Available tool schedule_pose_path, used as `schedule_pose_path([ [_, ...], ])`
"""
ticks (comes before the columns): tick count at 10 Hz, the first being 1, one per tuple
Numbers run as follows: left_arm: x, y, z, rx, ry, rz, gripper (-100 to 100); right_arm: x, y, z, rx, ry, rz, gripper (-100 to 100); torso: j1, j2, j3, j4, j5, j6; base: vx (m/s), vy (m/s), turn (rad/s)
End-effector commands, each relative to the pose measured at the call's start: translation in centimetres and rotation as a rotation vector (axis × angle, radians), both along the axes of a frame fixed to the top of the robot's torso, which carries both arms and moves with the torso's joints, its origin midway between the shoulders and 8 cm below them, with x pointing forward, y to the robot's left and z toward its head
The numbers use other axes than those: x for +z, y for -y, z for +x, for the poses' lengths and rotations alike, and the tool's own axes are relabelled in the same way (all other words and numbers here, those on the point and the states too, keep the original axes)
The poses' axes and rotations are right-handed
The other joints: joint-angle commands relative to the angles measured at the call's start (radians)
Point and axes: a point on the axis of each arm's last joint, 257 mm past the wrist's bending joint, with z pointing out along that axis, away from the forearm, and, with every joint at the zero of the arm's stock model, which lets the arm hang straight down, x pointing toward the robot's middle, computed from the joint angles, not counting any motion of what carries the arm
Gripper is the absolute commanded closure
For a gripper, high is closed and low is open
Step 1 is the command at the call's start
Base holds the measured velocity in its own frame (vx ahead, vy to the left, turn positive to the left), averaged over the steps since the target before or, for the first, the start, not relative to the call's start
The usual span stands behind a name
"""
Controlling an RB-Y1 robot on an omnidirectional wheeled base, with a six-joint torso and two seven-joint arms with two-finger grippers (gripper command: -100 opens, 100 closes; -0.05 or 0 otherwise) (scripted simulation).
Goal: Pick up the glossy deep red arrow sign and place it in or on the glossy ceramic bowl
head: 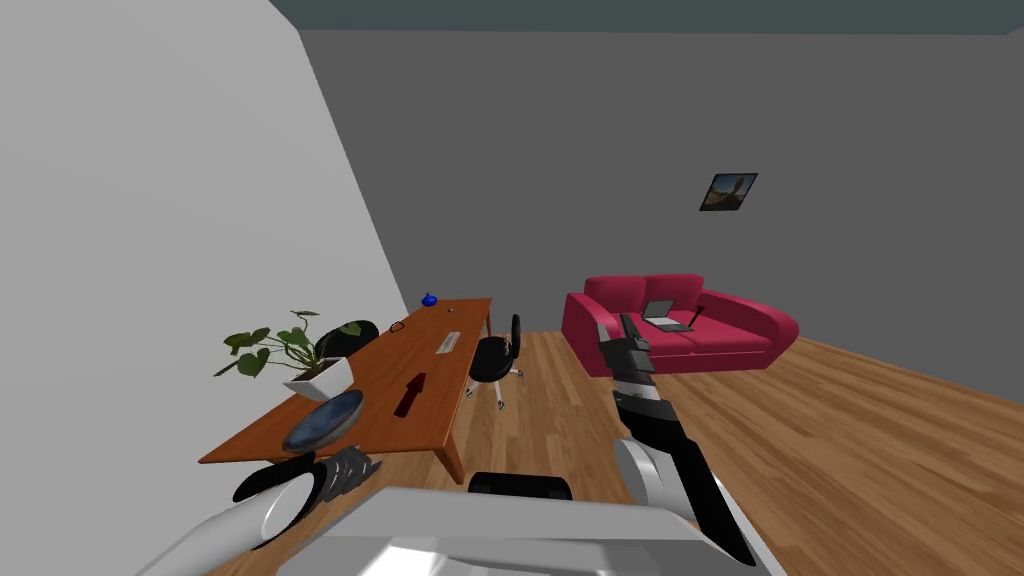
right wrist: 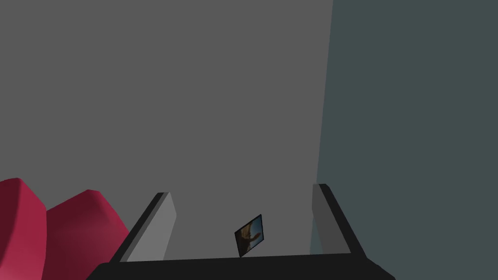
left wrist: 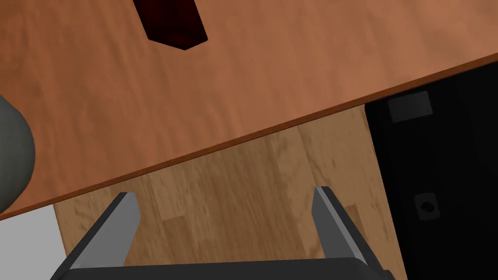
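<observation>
Wooden desk (head: 400,435): sign (head: 410,393), bowl (head: 323,421), plant (head: 285,350)

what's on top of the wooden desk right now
On the desk: a dark red arrow sign, a bluish bowl, a small blue object and a flat grey item. The potted plant hides the edge behind it.

The dark-bodied left gripper (left wrist: 226,216) hangs low at my left side, pointing downward, its two thin light grey fingers (left wrist: 121,221) spread wide. The white-and-black right arm (head: 665,435) reaches forward and upward; the right gripper (right wrist: 240,218) is likewise parted.
</observation>
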Motion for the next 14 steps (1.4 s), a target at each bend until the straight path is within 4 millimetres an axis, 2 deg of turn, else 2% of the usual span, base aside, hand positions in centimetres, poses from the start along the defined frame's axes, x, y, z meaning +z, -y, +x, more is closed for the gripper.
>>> schedule_pose_path([
  [1,-0.4,-0.4,-0.8,0.036,-0.028,-0.029,-100,0.0,0.0,0.0,0.000,0.000,0.000,0,0.000,0.000,0.000,0.000,0.000,0.000,0.079,0.010,-0.093],
  [4,-0.8,-3.0,-4.1,0.178,-0.113,-0.107,-100,0.0,0.0,0.0,0.000,0.000,0.000,0,0.002,0.000,0.000,0.000,0.000,0.000,0.105,0.017,-0.236],
  [5,-0.9,-2.8,-4.1,0.181,-0.113,-0.117,-100,0.0,0.0,0.0,0.000,0.000,0.000,0,0.002,-0.002,-0.001,0.000,0.000,0.000,0.100,0.009,-0.080],
  [11,-0.1,-5.7,-7.6,0.401,-0.193,-0.250,-100,0.0,0.0,0.0,0.000,0.000,0.000,0,0.002,-0.002,-0.001,-0.001,0.000,-0.001,0.111,0.034,-0.204],
  [13,-0.1,-5.9,-7.7,0.405,-0.193,-0.252,-100,0.0,0.0,0.0,0.000,0.000,0.000,0,0.004,-0.003,-0.002,-0.001,0.001,-0.001,0.110,0.061,-0.115],
  [14,-0.1,-5.9,-7.7,0.409,-0.194,-0.256,0,0.0,0.0,0.0,0.000,0.000,0.000,0,0.002,0.000,0.000,0.000,0.001,-0.001,0.012,0.008,0.003],
])
